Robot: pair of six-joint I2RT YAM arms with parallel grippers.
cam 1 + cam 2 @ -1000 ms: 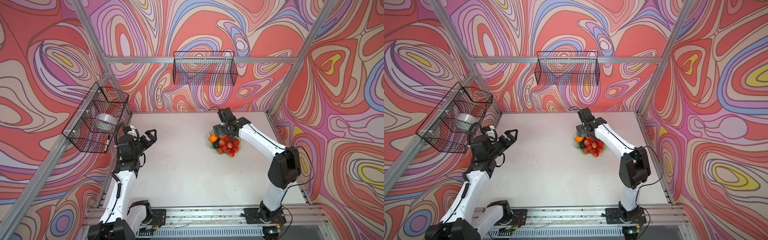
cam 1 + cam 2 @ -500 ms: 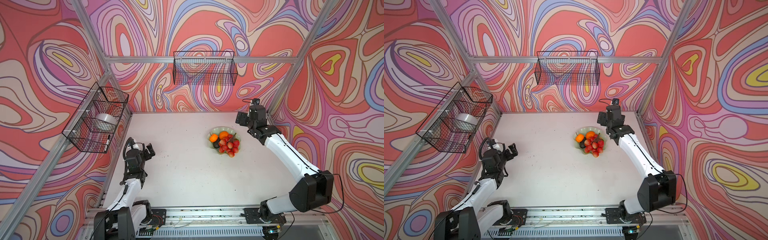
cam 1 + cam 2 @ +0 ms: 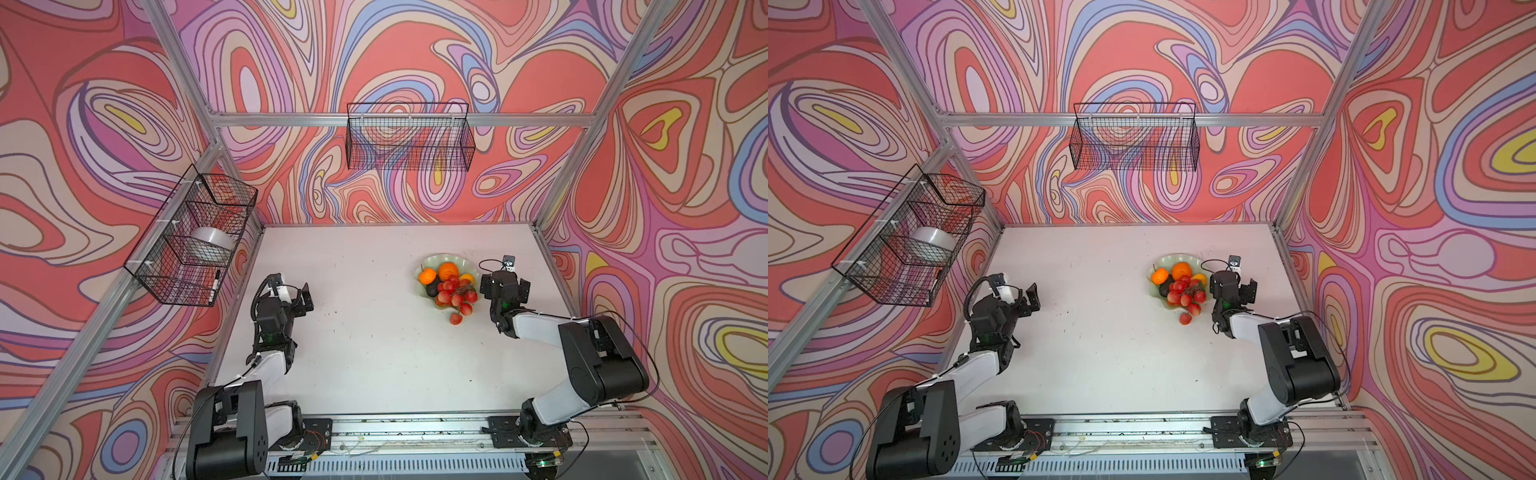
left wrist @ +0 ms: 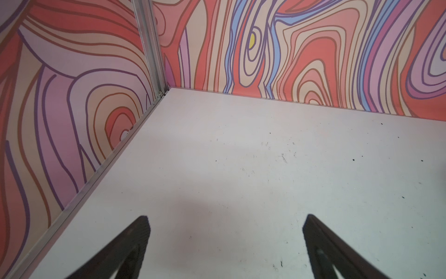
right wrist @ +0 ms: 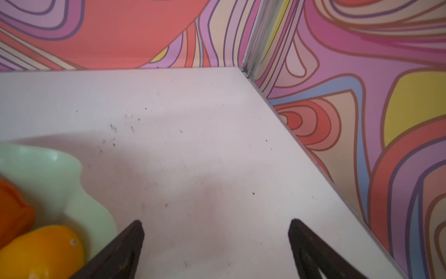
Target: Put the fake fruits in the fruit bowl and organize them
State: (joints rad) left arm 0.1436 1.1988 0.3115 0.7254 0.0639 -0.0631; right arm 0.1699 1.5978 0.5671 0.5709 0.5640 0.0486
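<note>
The pale green scalloped fruit bowl [image 3: 441,258] is sitting on the table [image 3: 374,340], holding a big orange [image 3: 449,271], a smaller orange [image 3: 428,276], a dark avocado [image 3: 432,289], a yellow-orange fruit [image 3: 468,277] and red balls [image 3: 455,291] spilling over its rim.

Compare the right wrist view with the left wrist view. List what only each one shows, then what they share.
Only the right wrist view: the wavy-rimmed green bowl with an orange and a yellow fruit in it, close to one finger of the open right tool.
Only the left wrist view: the open left tool over the table, with no bowl or fruit in sight.
Both: the white speckled table, a metal corner post and the swirly patterned wall. Neither tool holds anything.
</note>
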